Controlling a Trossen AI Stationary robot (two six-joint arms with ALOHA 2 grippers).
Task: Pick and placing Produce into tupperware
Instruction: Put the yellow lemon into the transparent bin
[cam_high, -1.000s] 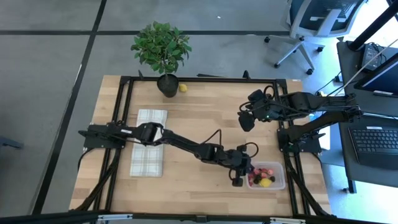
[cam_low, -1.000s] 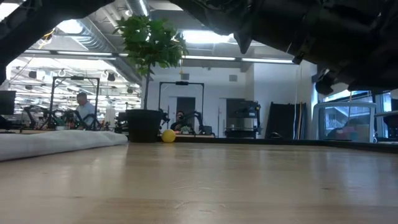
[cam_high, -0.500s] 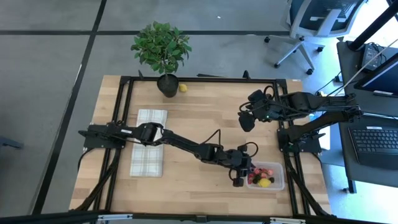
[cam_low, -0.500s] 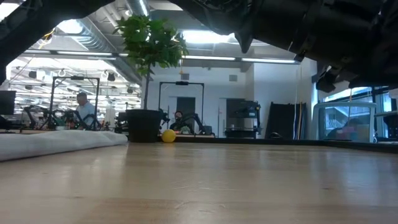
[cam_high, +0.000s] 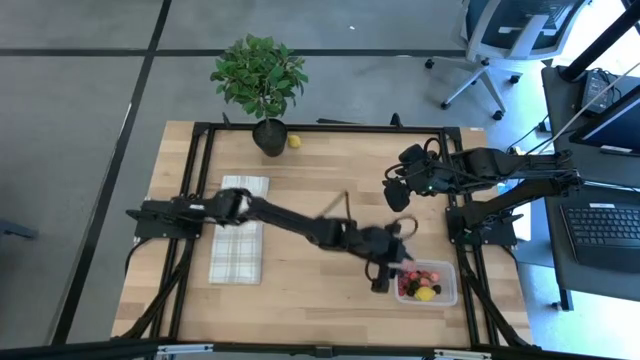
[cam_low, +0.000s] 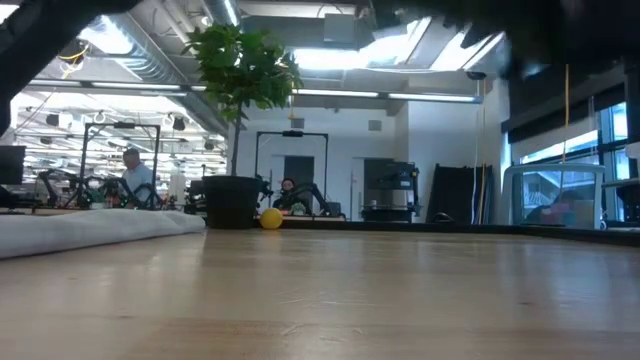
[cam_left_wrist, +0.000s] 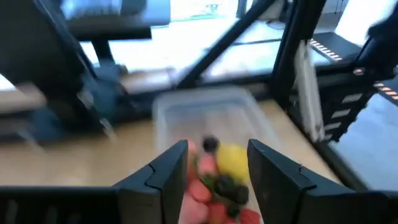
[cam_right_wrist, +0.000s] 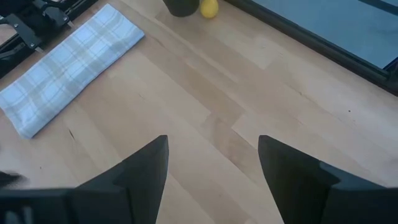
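Note:
The clear tupperware (cam_high: 447, 296) stands near the table's front right, with several small red, dark and yellow produce pieces (cam_high: 421, 284) inside. My left gripper (cam_high: 383, 277) hovers above the tub's left end. In the left wrist view it (cam_left_wrist: 217, 163) is open, with nothing between its fingers, and the produce (cam_left_wrist: 225, 182) and the tub's rim (cam_left_wrist: 186, 107) lie below. A yellow lemon-like piece (cam_high: 294, 142) rests on the table beside the plant pot. My right gripper (cam_high: 394, 196) waits open, raised over the table's right middle.
A potted green plant (cam_high: 260, 78) stands at the far edge. A folded plaid cloth (cam_high: 241, 243) lies flat at the left. A black metal frame (cam_high: 330, 128) runs around the table. Bare wood lies between the cloth and the tub.
My left gripper has risen above the tub's left end and drawn slightly toward the table's far side; its arm has lifted out of most of the low view. The produce in the tub stays where it was.

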